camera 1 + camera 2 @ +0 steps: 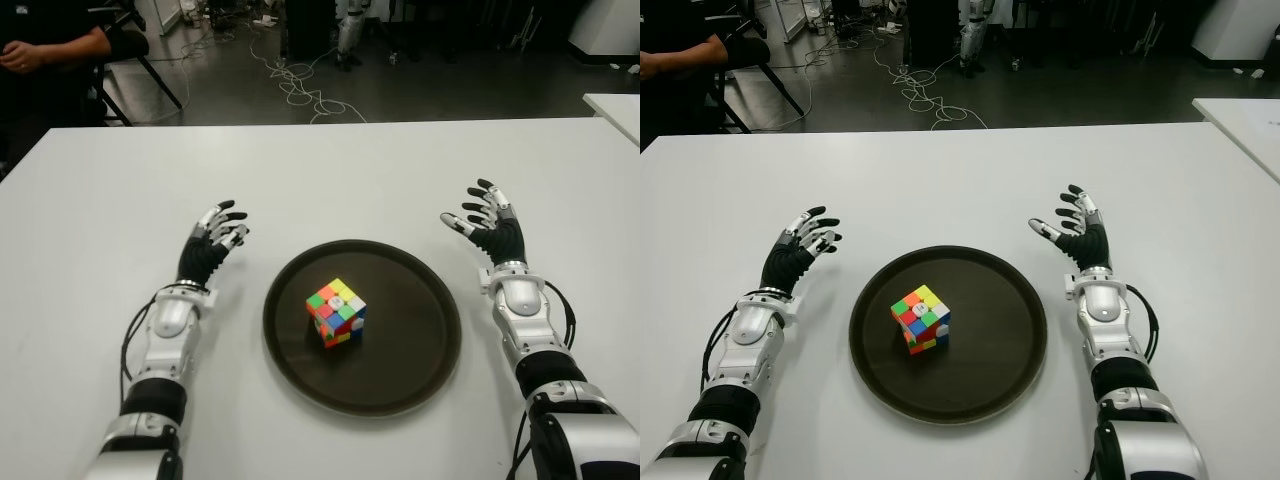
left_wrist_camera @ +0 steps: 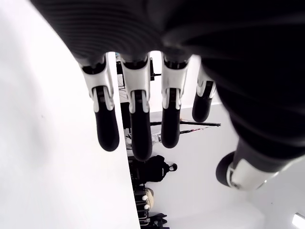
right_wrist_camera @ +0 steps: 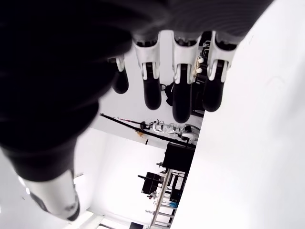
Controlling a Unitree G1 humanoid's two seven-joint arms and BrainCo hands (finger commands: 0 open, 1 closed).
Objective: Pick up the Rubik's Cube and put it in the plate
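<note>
Left eye view: round dark-brown plastic plate [image 1: 420,372] lying flat on white table [image 1: 330,180], near front edge, between the two arms. Multicoloured Rubik's Cube [image 1: 336,312] sitting inside plate, slightly left of plate centre, one corner turned toward camera, resting on plate floor, clear of rim. Nothing else in plate. Left hand [image 1: 208,250] just left of plate, palm facing inward, fingers [image 1: 232,216] spread and extended forward, holding nothing, not touching plate. Right hand [image 1: 494,232] just right of plate, fingers fanned apart and raised, thumb pointing in toward plate, empty. Contact between either hand and table: cannot tell. Far side: dark floor with loose white cables [image 1: 300,85], seated person's arm [image 1: 45,45] at top left corner, edge of second white table [image 1: 615,110] at right. Right eye view: same layout, shifted; cube [image 1: 920,318] inside plate [image 1: 1010,370], left of centre, both hands flanking and well apart from cube. Left wrist view: own four black-tipped white fingers [image 2: 141,138] straight and separated, thumb off to one side, nothing between them, white table surface beside them; cube and plate out of frame. Right wrist view: own fingers [image 3: 181,102] likewise straight, gaps between them, thumb apart, nothing gripped; white table alongside, lab equipment in background; cube and plate out of frame.
</note>
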